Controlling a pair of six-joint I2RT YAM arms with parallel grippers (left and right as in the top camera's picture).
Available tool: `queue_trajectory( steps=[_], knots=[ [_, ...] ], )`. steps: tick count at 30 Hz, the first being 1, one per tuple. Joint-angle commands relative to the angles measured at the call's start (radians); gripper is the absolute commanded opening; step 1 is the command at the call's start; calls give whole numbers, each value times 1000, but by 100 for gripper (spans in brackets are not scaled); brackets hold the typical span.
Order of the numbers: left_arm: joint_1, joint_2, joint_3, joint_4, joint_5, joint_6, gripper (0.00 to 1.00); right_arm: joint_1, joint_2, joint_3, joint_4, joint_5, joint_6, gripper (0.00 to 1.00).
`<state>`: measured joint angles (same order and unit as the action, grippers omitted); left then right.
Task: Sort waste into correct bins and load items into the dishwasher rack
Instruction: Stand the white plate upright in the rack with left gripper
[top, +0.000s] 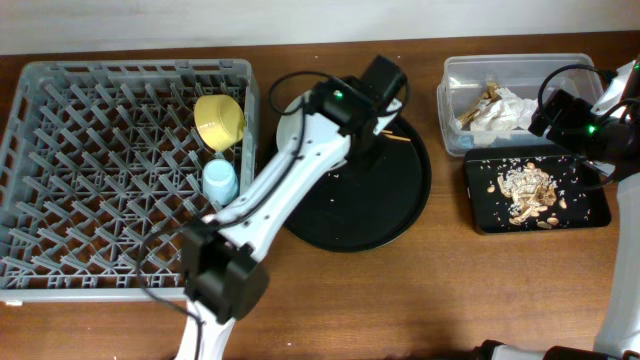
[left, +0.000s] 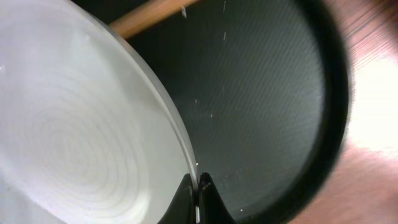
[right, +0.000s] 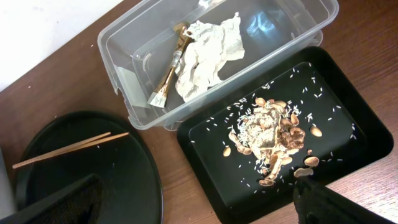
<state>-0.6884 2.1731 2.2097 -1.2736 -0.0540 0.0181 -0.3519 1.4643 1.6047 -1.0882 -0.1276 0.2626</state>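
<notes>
Plate rim is nipped between the closed jaws of the left gripper, its pale disc spreading leftward from the fingertips, over the round black tray. Stiff, smooth and likely slippery, it may pivot in so shallow an edge grip.

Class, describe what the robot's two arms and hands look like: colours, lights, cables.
Both arms have white links and black joint housings. The left arm and right arm each show a small green light and trailing black cables. The fingers are black.
</notes>
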Motion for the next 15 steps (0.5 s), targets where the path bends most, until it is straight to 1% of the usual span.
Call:
queue_trajectory(
  steps=[1,4,5,8,11,13,15],
  knots=[
    [68,-136,31,-23,106,-33,0,-2,3,21,2,9,5,98],
    [195,-208,31,-63,230,-32,0,-2,3,21,2,9,5,98],
    [266,-231,31,-84,287,-32,0,-2,3,21,2,9,5,98],
    [483,-253,31,-126,510,7,0,-2,3,21,2,9,5,98],
    [650,-253,30,-147,705,71,0,-2,3,21,2,9,5,98],
    [769,-253,19,-150,776,93,0,-2,3,21,2,9,5,98],
    [830,-249,4,-154,848,130,0,-2,3,21,2,9,5,98]
  ],
)
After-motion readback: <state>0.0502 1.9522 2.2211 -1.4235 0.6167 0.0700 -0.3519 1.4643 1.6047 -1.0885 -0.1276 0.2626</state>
